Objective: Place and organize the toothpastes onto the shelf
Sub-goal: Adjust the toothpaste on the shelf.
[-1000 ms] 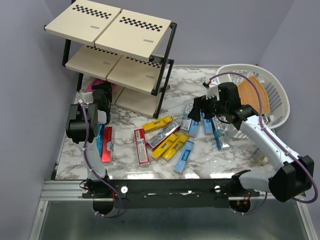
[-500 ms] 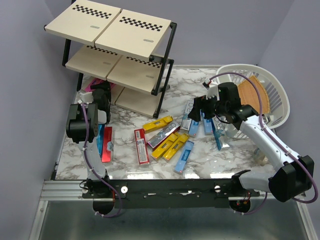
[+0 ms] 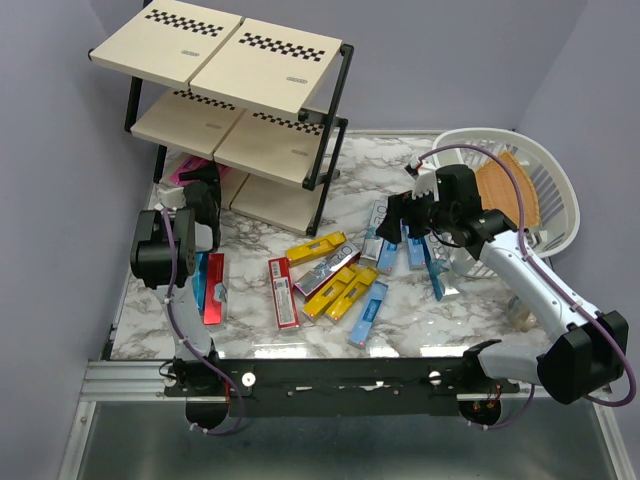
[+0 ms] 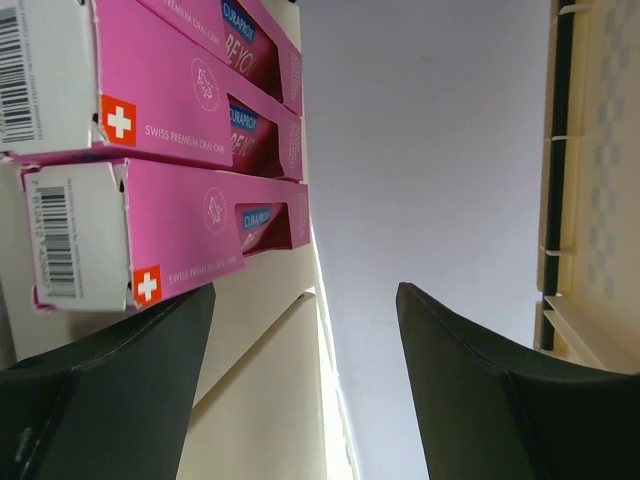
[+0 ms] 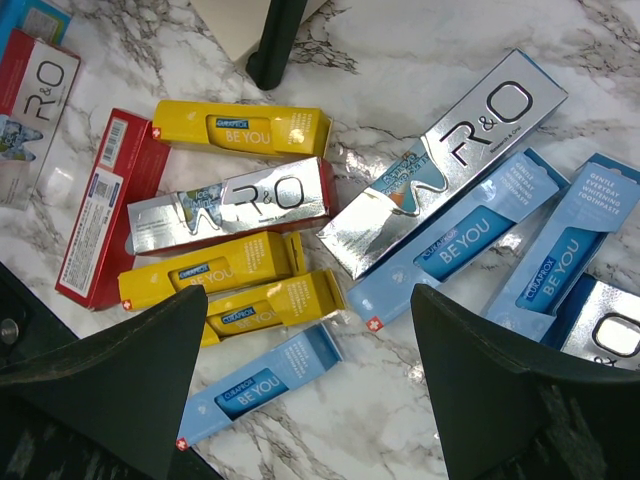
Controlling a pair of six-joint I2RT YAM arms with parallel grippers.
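Pink toothpastes: three pink boxes that I can see lie flat side by side at the left end of the shelf's lowest board, barcode ends toward my left wrist camera.
Shelf: the three-tier shelf stands at the far left of the table, black frame, beige boards, checkered strips on the top boards.
Loose toothpastes: the rest lie scattered on the marble in front of the shelf, between my two arms.
Yellow toothpastes: one yellow box lies nearest the shelf leg, and two more lie side by side below a short silver box.
Silver and blue: a long silver box lies aslant, with light blue boxes touching its lower side and another blue one apart near my right wrist.
Red toothpastes: a red box lies just left of the yellow pair; another red box lies beside my left arm, touching a blue one.
Left gripper: my left gripper is at the shelf's lowest level, just beside the pink row, fingers spread and released, nothing between them.
Right gripper: my right gripper hangs over the loose pile, fingers wide apart and empty.
Table: white marble table with grey veins.
Basket: a white plastic basket sits at the far right, a wooden board inside it.
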